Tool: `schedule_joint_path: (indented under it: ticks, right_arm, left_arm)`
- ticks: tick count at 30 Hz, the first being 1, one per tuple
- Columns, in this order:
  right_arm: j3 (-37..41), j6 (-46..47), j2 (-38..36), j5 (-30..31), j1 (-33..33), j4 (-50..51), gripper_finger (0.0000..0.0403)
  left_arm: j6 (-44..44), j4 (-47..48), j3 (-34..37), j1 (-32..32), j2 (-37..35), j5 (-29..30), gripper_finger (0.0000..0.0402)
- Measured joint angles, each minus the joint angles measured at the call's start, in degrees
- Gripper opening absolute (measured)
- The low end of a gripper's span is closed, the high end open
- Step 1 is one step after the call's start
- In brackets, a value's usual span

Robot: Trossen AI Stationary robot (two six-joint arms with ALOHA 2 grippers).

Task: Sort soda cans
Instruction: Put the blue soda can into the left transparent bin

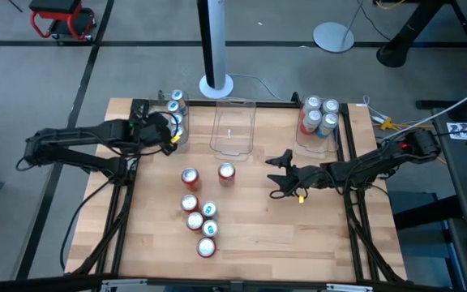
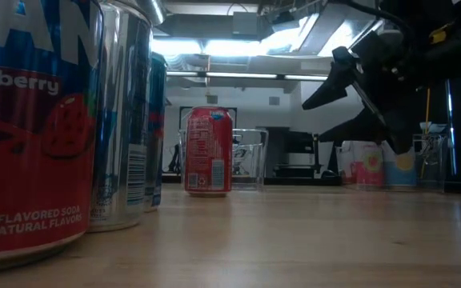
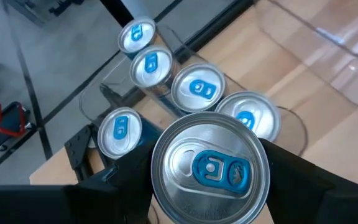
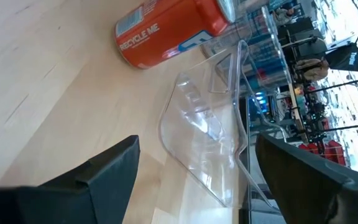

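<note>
We hold a blue-tabbed soda can (image 3: 211, 167) between the fingers of our left gripper (image 1: 167, 132), just above the left bin (image 1: 183, 139), where five like cans (image 3: 199, 88) already stand below and beyond it, so the grip reads as a drop about to be made among its own kind. Our right gripper (image 1: 280, 173) hangs empty with its jaws spread wide, the empty middle bin (image 4: 211, 140) just ahead of it and a red can (image 1: 226, 173) beyond that, likely the next pick among the loose cans (image 1: 200, 221).

Grey floor (image 1: 136, 49); white pole base (image 1: 216, 85); red stool (image 1: 62, 18).
</note>
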State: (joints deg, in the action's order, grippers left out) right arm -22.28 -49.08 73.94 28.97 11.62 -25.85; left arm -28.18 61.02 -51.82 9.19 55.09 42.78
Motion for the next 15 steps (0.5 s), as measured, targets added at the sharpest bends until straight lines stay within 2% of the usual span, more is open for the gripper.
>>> schedule_joint_path:
  ticks: [8,12,15]
  right_arm:
    - [-0.02,0.72,2.61,0.39,0.0,-0.65,0.0321]
    - [-0.02,0.77,2.86,0.36,0.0,-1.16,0.0321]
    - [-0.02,0.77,2.86,0.33,0.02,-1.15,0.0321]
  left_arm:
    - [1.42,-6.84,6.12,3.56,-1.83,-0.25,0.023]
    - [2.83,-11.15,9.99,5.94,-2.64,-3.46,0.023]
    - [3.57,-14.13,12.41,7.83,-3.04,-3.58,0.023]
